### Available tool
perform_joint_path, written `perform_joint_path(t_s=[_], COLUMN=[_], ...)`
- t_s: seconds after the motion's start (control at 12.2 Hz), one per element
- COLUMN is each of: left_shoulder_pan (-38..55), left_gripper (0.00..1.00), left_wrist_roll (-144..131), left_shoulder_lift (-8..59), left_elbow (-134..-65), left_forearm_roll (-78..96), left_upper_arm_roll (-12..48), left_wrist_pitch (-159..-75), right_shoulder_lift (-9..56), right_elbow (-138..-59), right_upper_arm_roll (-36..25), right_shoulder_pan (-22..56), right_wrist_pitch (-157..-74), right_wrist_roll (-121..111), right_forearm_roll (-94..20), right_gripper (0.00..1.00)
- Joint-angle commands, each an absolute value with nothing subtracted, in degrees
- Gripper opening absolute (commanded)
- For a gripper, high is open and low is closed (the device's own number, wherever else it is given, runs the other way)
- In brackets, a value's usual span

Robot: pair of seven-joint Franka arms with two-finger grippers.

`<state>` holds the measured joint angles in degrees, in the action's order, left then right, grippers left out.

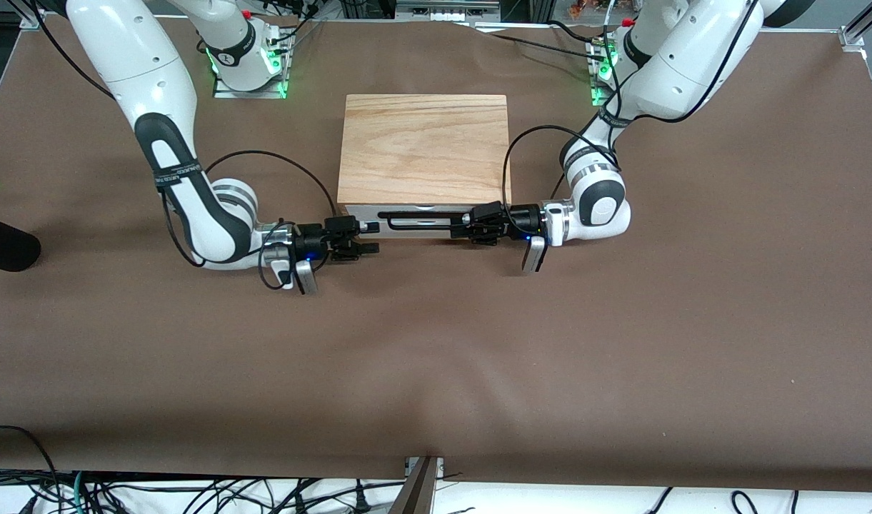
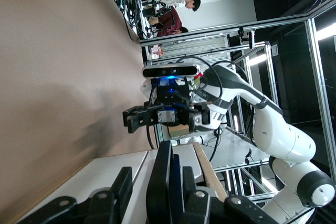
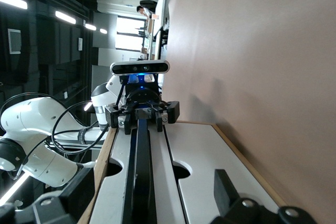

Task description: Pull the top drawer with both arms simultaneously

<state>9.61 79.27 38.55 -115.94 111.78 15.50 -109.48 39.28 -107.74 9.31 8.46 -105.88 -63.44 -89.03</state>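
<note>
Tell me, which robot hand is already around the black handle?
The left hand: its fingers sit on either side of the black bar handle of the top drawer. The right hand hangs open at the cabinet's right-arm end, holding nothing.

Both arms are showing glossy white shells broken by black joint bands. The right arm (image 1: 166, 153) is wearing a black strap with small white lettering, and a thin black cable is looping along it. The left arm (image 1: 598, 200) is carrying a silver ring at its wrist and its own looping black cable. Each black gripper mount is glowing with a small blue light, and green lights are shining at the bases.
</note>
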Motion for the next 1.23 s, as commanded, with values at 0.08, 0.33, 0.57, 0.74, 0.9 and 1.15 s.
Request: perform_joint_path(t_s=[0.08,0.33,0.57,0.74,0.9,1.15], left_shoulder_pan=[10.7,10.2,9.9,9.5,9.1,9.2], left_gripper=[0.54,0.42,0.25,0.25,0.25,0.0], left_wrist_roll=[82.3,81.8,81.7,81.5,80.9,81.0], left_shoulder_lift=[38.9,37.7,36.4,35.5,34.7,34.8], left_elbow=[-118.2,-119.5,-121.2,-122.5,-123.7,-124.4], left_forearm_roll=[112.6,112.4,112.2,112.1,112.1,112.1], left_upper_arm_roll=[16.8,17.0,17.2,17.3,17.3,17.8], left_wrist_pitch=[-109.2,-109.2,-109.2,-109.2,-109.2,-109.2], right_shoulder_lift=[38.8,38.8,38.9,39.1,39.5,39.5], right_elbow=[-109.0,-109.4,-109.2,-109.0,-108.8,-109.0], right_upper_arm_roll=[12.6,13.1,13.5,13.5,13.8,13.9], right_shoulder_pan=[8.3,8.3,8.3,8.3,8.5,9.0], right_wrist_pitch=[-108.0,-108.0,-108.2,-108.2,-108.2,-108.6], right_wrist_roll=[-65.9,-66.7,-67.3,-67.3,-67.4,-67.9], right_forearm_roll=[-91.6,-92.3,-93.3,-94.1,-94.3,-94.3], right_gripper=[1.0,1.0,0.71,0.48,0.47,0.49])
